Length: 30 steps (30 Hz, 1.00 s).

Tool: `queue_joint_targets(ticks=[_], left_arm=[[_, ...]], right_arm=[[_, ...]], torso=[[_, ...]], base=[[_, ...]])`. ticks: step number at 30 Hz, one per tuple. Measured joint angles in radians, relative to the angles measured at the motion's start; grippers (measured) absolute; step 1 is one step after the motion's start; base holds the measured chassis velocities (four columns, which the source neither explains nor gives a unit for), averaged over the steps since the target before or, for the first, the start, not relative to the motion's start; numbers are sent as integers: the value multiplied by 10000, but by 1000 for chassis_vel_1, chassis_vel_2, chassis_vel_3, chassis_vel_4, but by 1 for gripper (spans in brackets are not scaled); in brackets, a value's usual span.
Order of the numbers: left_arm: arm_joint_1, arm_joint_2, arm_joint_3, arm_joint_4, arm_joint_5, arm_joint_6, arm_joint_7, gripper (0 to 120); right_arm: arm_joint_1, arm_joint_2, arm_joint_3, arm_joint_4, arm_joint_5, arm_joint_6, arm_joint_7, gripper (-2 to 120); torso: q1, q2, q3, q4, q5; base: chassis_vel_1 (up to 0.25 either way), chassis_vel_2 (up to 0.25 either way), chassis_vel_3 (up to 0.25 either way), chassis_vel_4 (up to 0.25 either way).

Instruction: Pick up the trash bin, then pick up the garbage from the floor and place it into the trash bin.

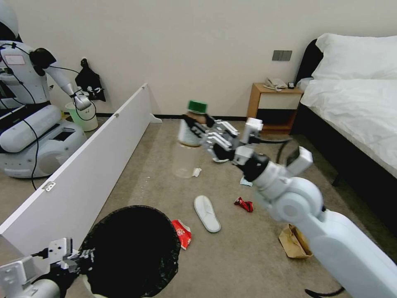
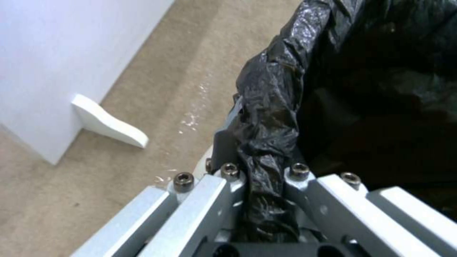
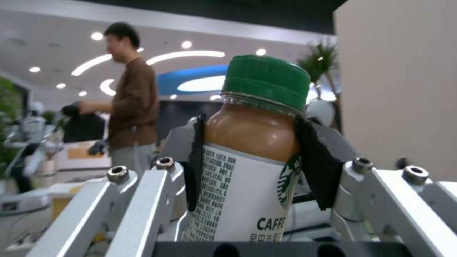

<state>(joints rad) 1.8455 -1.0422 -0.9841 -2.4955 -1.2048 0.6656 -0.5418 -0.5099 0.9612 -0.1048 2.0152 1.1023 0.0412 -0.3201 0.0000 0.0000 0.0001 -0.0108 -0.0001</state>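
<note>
Right end effector (image 1: 197, 124) clamps bottle (image 1: 191, 130) at neck — rigid, smooth, light, likely slippery; hold below cap. Left end effector (image 1: 84, 260) pinches bin (image 1: 134, 248) rim — liner soft.

Green-capped bottle (image 1: 191, 138) upright, aloft

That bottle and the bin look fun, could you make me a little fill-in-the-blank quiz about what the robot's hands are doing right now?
1. The right hand is shut on a bottle with a ____ cap.
2. The left hand is clamped on the trash bin's ____ liner bag at the rim.
3. A white slipper lies on the ____.
4. The bottle is held up off the floor, not yet over the ____.

Missing words: green; black; floor; bin
</note>
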Motion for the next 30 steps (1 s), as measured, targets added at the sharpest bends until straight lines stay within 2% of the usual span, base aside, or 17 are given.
queue_joint_targets(ticks=[5,7,30], left_arm=[[60,-29,-313,-1,-50,-19,22,3],[71,-56,-451,12,-122,-22,25,3],[-70,-85,-464,66,-507,-31,-4,3]], right_arm=[[338,358,-696,-326,-374,60,-198,42],[602,793,-1416,-637,-785,119,-379,42],[651,1329,-3362,-1038,-1177,640,-1114,42]], torso=[[0,0,0,-2,0],[0,-1,0,0,-1],[0,0,-1,0,0]], base=[[0,0,0,0],[0,0,0,0],[0,0,0,0]])
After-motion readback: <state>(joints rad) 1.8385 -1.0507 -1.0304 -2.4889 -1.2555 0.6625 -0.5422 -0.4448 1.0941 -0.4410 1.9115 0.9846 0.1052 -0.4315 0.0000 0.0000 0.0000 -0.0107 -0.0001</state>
